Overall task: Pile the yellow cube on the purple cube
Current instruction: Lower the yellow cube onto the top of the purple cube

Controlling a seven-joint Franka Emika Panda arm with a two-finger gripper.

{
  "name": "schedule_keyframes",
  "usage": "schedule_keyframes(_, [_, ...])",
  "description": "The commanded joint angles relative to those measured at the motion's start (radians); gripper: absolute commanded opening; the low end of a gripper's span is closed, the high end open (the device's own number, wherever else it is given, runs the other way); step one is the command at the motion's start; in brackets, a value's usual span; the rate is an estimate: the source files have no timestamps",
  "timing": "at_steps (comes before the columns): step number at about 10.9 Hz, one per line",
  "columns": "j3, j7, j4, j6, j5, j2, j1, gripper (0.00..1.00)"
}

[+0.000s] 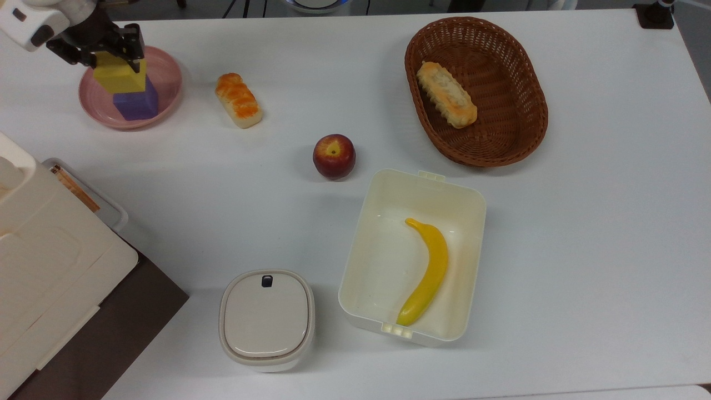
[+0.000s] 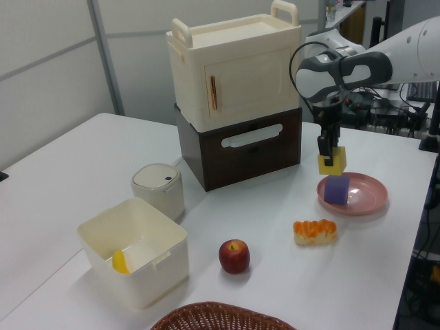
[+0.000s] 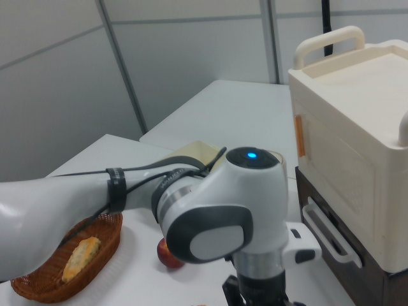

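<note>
The purple cube (image 1: 136, 105) (image 2: 337, 190) sits on a pink plate (image 1: 166, 83) (image 2: 364, 199) at the top view's upper left. The pale yellow cube (image 1: 120, 76) (image 2: 333, 162) hangs directly over it, its underside still a little above the purple cube's top. My gripper (image 1: 111, 62) (image 2: 328, 152) comes down from above and is shut on the yellow cube, one black finger on each side. In the top view the yellow cube covers part of the purple one.
A bread roll (image 1: 239, 100) lies to the right of the plate in the top view, then an apple (image 1: 334, 156). A wicker basket (image 1: 522, 72) holds bread, and a white box (image 1: 355, 261) holds a banana. A lidded container (image 1: 266, 319) and a cabinet (image 1: 50, 266) (image 2: 234, 89) stand nearby.
</note>
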Motion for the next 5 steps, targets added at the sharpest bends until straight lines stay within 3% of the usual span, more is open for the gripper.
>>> schedule_keyframes(1, [-0.001,-0.059,-0.017,0.023,-0.037,0.015,-0.029,0.12])
schedule_keyframes(2, [0.0,-0.063,-0.017,0.023,-0.039,0.026,-0.031,0.21])
schedule_keyframes(4, [0.0,-0.061,-0.017,0.023,-0.039,0.037,-0.029,0.79])
schedule_keyframes(5, [0.0,-0.061,-0.017,0.023,-0.037,0.037,-0.029,0.88])
